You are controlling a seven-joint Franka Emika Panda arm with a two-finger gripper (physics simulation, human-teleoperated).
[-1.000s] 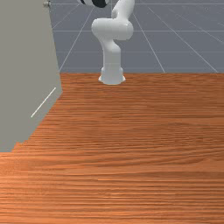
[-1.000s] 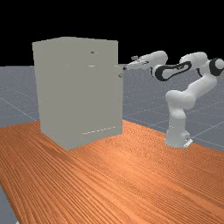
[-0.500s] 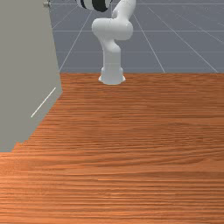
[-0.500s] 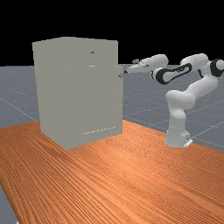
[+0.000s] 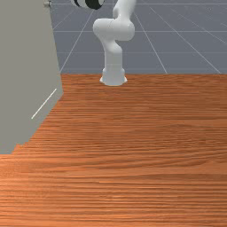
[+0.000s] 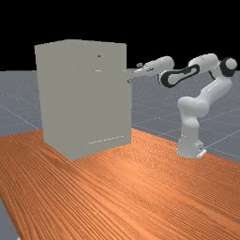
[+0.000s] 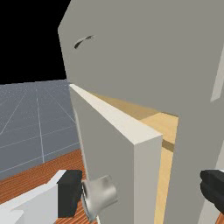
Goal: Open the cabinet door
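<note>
The claw [image 7: 141, 190] is apart, knob [image 7: 101, 196] beside one finger [image 7: 70, 193]; the ajar door [image 7: 113, 162] looks rigid, probably light: pinch its slick knob.

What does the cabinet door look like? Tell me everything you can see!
The door is a flat, upright grey slab with a thick, paler edge. It stands partly open, showing the yellowish, wood-like inside of the cabinet. A round, silvery knob that looks like metal sticks out from its front. My gripper is open, with one finger right beside the knob; I can't tell if they touch.
</note>
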